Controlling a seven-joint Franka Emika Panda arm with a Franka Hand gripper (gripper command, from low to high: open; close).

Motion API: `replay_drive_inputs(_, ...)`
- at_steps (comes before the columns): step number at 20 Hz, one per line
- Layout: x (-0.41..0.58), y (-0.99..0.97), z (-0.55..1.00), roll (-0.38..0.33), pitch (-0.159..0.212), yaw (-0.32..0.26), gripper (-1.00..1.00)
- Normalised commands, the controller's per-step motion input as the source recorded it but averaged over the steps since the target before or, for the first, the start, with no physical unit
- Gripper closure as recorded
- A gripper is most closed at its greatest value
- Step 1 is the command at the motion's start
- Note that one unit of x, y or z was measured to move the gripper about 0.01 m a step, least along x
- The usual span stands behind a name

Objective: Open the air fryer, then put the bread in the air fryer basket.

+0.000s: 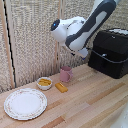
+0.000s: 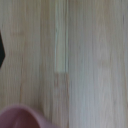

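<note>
The arm [image 1: 85, 27] hangs above the cup [image 1: 66, 74], apparently starting toward the fryer [image 1: 111, 52]; next, find its handle. Jaws are fully open.

pale wooden plank table [image 1: 95, 100] before a woven beige screen [image 1: 35, 40].

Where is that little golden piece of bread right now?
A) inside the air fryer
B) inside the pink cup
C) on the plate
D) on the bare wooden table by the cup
D: the bread lies on the wooden table, just in front of the pink cup.
</note>
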Motion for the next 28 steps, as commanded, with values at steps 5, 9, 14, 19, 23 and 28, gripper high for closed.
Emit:
replay_drive_inputs(5,-0.04,-0.63,-0.33,-0.179,-0.08,0.126,-1.0)
replay_drive_inputs(9,-0.134,-0.73,-0.3,-0.075,-0.074,0.11,-1.0)
replay_drive_inputs(14,-0.124,-0.75,-0.25,-0.006,-0.104,0.067,-1.0)
replay_drive_inputs(19,-0.083,-0.75,-0.18,0.0,-0.06,0.05,-1.0)
replay_drive_inputs(23,-0.032,-0.76,-0.13,0.0,-0.028,0.038,-1.0)
replay_drive_inputs(28,-0.037,-0.66,-0.14,0.0,-0.001,0.03,-1.0)
